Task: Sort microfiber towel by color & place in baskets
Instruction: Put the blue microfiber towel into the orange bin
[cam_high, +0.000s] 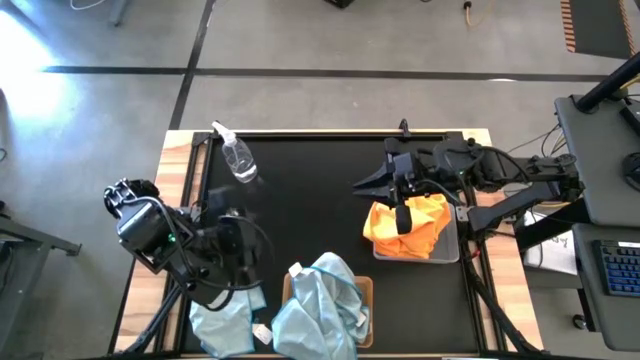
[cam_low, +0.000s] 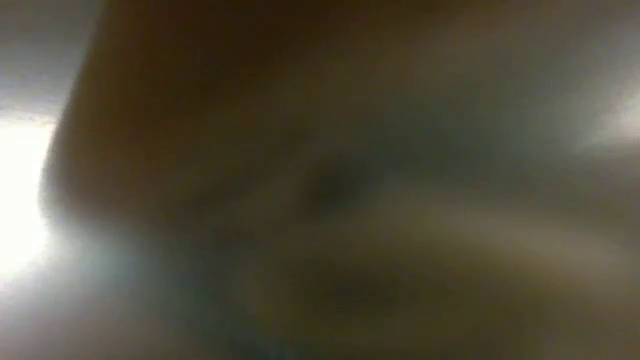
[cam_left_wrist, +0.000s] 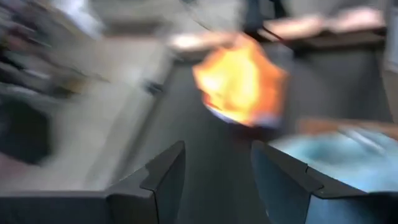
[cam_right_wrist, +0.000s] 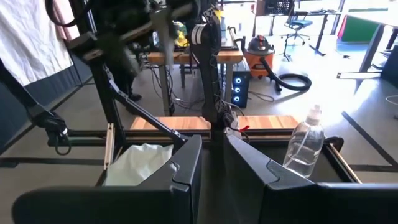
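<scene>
My left gripper (cam_left_wrist: 214, 180) hangs open and empty beside a loose blue towel (cam_high: 222, 322) at the bench's near edge; next I must grasp it for the tan basket (cam_high: 366, 290).

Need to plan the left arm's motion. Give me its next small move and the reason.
Probably lower the left gripper, whose fingers are open and empty, onto the loose pale blue towel at the table's near left edge and close on it. That towel lies outside the tan basket that holds the other blue towels; the orange towels already sit in the grey basket.
</scene>
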